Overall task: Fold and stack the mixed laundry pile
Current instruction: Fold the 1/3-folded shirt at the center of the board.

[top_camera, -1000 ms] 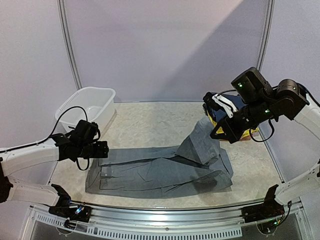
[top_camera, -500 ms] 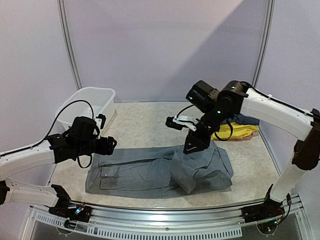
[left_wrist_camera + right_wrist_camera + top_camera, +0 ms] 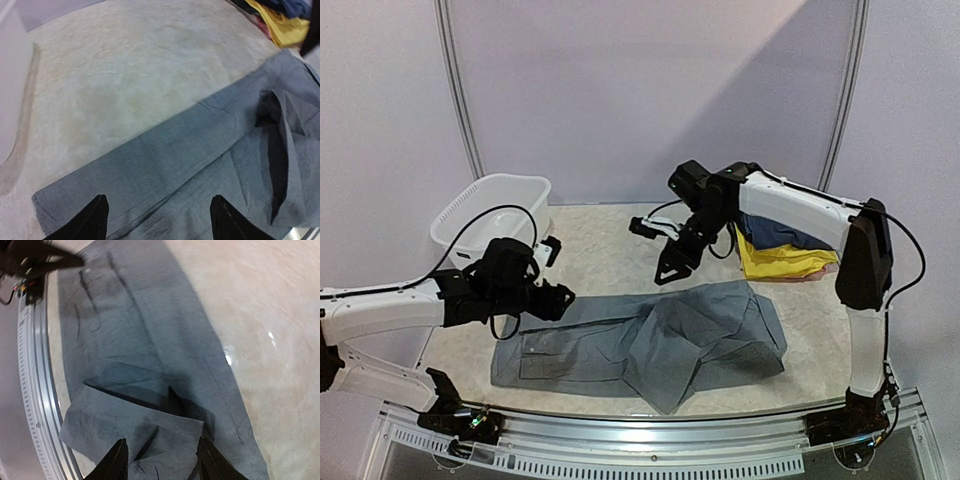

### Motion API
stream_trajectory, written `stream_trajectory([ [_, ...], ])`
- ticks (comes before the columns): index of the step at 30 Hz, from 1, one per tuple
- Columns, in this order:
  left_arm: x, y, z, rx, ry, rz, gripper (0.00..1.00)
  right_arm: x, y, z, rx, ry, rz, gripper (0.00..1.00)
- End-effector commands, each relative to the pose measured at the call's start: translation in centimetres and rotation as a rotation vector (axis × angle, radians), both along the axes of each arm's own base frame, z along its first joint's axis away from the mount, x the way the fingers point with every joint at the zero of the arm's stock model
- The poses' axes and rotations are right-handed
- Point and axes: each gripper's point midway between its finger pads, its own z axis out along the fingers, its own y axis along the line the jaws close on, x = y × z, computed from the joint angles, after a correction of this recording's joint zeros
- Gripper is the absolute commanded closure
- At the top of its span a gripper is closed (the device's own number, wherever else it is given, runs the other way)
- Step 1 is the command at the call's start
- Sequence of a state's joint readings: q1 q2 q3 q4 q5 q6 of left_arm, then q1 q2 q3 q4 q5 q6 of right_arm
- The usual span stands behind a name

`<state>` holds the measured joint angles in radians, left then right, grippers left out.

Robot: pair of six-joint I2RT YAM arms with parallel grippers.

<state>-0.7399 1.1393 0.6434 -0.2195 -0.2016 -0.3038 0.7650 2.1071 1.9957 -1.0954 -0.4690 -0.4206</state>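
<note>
White basin (image 3: 525, 203), grey trousers (image 3: 610, 335) outside it

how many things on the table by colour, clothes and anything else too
grey trousers: 1
yellow garment: 1
navy garment: 1
reddish cloth: 1, only an edge shows under the yellow
white basin: 1
total: 5
</note>
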Motion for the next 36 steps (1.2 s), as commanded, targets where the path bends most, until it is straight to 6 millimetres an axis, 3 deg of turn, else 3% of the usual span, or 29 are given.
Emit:
stream_trajectory([
  [1, -2.2, -5.7, 1.0, 0.017, -0.055, -0.223, 0.3, 5.7, -3.2, 6.2, 0.188, -0.144, -0.372, 0.48],
  [4, -4.8, -9.7, 0.7, 0.076, -0.071, -0.385, 0.29, 8.3, -8.2, 7.9, 0.264, -0.14, -0.643, 0.45],
  [6, -6.7, -12.1, 0.6, 0.11, -0.078, -0.493, 0.29, 9.1, -11.7, 7.0, 0.246, -0.126, -0.821, 0.38],
  [7, -8.0, -13.4, 0.3, 0.127, -0.073, -0.56, 0.29, 9.4, -13.3, 7.4, 0.239, -0.158, -0.883, 0.34],
  [10, -11.9, -16.6, -0.4, 0.173, -0.084, -0.74, 0.29, 9.1, -15.7, 6.7, 0.191, -0.193, -0.975, 0.23],
  [14, -15.6, -18.8, -2.7, 0.271, -0.038, -0.879, 0.29, 8.5, -17.1, 5.9, 0.171, -0.199, -1.034, 0.16],
  [21, -19.6, -20.7, -6.2, 0.453, -0.031, -0.957, 0.29, 6.9, -17.9, 5.0, 0.193, -0.168, -1.064, 0.13],
  [26, -20.1, -21.0, -8.6, 0.586, -0.071, -0.929, 0.3, 5.5, -18.4, 4.3, 0.203, -0.151, -1.068, 0.12],
  [33, -19.2, -21.3, -11.3, 0.741, -0.099, -0.887, 0.36, 4.4, -19.1, 4.2, 0.205, -0.153, -1.07, 0.12],
  [36, -18.9, -21.6, -11.8, 0.765, -0.118, -0.871, 0.45, 4.1, -19.2, 4.1, 0.2, -0.153, -1.066, 0.12],
])
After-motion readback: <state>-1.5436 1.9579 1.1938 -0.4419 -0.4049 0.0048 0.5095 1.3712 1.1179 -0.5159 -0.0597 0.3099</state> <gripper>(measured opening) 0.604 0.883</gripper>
